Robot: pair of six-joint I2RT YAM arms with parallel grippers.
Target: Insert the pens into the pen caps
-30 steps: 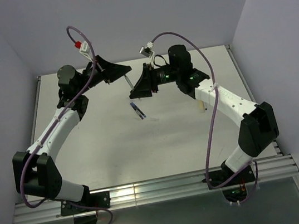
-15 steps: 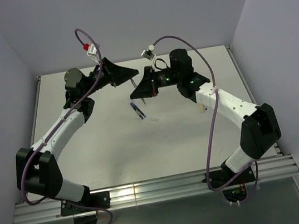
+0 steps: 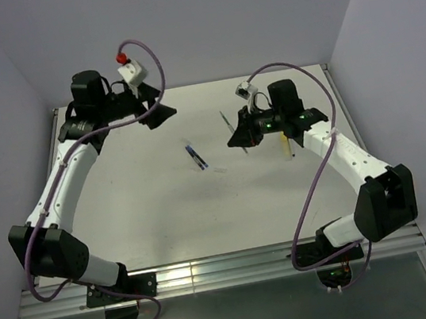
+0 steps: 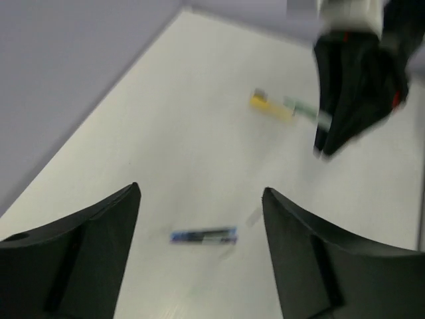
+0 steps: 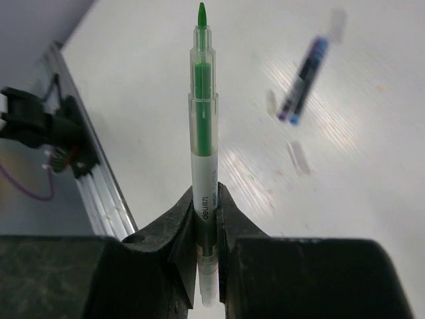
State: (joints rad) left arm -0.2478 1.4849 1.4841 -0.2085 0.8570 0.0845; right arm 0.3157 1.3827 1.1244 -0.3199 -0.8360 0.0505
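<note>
White tabletop (image 5: 133, 66); clamped green pen (image 5: 202, 133) reads perhaps "deli".

Green pen (image 5: 202, 133); blue pen (image 4: 203, 235); yellow cap (image 4: 269, 105); white table (image 4: 166, 133).

The light is bright and soft all over, and it looks to come from above. In the top view only faint grey shadows lie on the white table (image 3: 148, 209). The metal rail (image 3: 174, 273) at the bottom middle shines with white glare. My left wrist view is smeary all over, and the blue pen (image 4: 203, 235) low in the middle looks fuzzy. In my right wrist view the green pen (image 5: 202, 133) in the middle is sharp. The table behind it is blurry, with shiny streaks at the upper right.
</note>
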